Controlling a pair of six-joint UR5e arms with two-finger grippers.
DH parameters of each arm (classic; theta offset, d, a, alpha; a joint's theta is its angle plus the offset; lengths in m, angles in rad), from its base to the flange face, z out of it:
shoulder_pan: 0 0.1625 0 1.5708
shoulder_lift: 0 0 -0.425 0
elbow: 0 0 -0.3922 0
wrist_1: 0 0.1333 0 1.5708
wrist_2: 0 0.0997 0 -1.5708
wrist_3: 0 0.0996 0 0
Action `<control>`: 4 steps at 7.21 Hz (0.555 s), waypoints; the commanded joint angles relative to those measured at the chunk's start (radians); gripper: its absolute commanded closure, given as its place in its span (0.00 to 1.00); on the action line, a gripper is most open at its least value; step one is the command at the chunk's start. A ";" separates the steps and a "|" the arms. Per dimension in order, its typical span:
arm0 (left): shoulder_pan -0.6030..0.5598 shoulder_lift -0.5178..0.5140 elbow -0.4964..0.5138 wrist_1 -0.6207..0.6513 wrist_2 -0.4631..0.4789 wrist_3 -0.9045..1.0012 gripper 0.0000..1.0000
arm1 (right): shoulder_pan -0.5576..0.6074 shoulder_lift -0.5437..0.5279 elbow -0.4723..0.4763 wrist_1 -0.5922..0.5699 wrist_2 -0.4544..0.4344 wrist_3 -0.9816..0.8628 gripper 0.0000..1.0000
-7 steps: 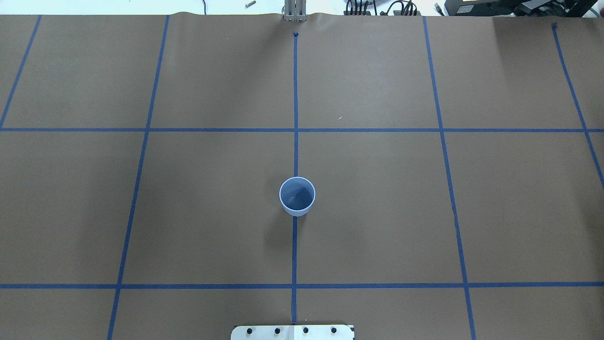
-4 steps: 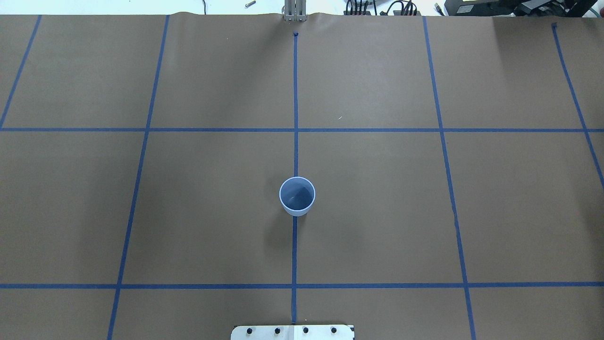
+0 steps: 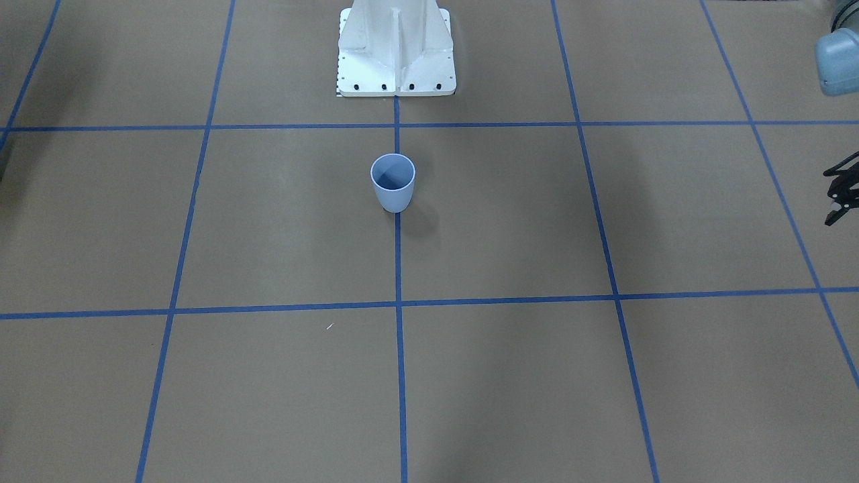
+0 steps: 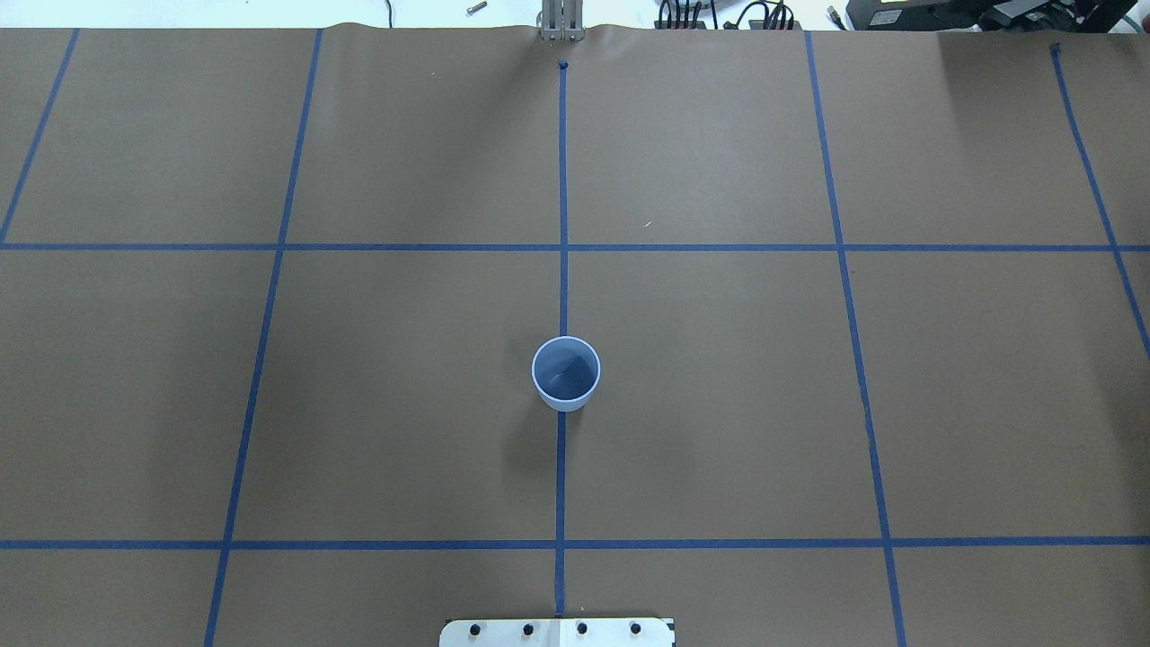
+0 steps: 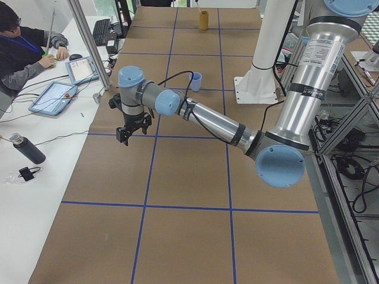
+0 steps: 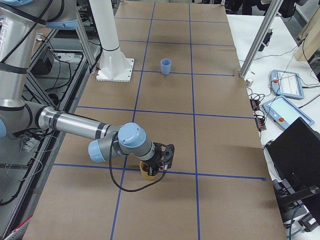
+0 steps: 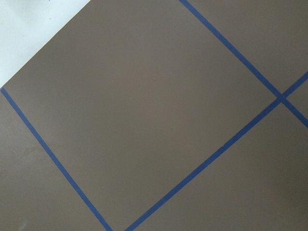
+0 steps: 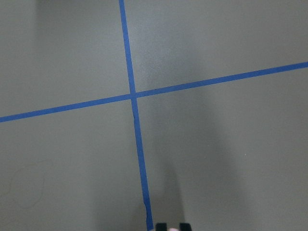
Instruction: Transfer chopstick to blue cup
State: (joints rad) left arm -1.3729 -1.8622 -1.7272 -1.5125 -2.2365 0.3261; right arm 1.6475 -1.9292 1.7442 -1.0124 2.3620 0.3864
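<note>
Right claw point(image 8: 173, 226) hangs low over a mustard cup point(image 6: 145, 173) near the right end of the table point(image 4: 719, 404), its tips clenched on a pale pink sliver, the chopstick point(image 8: 173, 229). Toward the other end, the left claw point(image 5: 131, 135) hovers released above bare paper. Upright mid-table stands the blue cup point(image 4: 566, 373), well apart from both.

I log colours only | worktop point(image 4: 719, 404) matte brown, gridded with blue tape lines point(image 4: 563, 180) | blue cup point(image 3: 393, 196) pale blue outside, darker blue inside | base plate point(image 3: 396, 47) white | arms point(image 5: 207, 118) silver with pale blue joint caps point(image 5: 279, 167), jaws black | second cup point(image 5: 203, 19) mustard yellow
</note>
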 commanded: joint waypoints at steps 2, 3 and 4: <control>0.000 0.000 0.000 0.000 0.000 0.001 0.02 | 0.002 0.004 0.011 0.052 0.006 -0.008 1.00; 0.000 0.000 0.001 0.000 0.000 0.001 0.02 | 0.008 0.009 0.021 0.052 0.046 -0.014 1.00; 0.000 0.000 0.003 0.002 -0.002 -0.001 0.01 | 0.020 0.004 0.050 0.048 0.077 -0.014 1.00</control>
State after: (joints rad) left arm -1.3729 -1.8622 -1.7258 -1.5122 -2.2369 0.3264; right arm 1.6560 -1.9233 1.7683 -0.9654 2.4027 0.3748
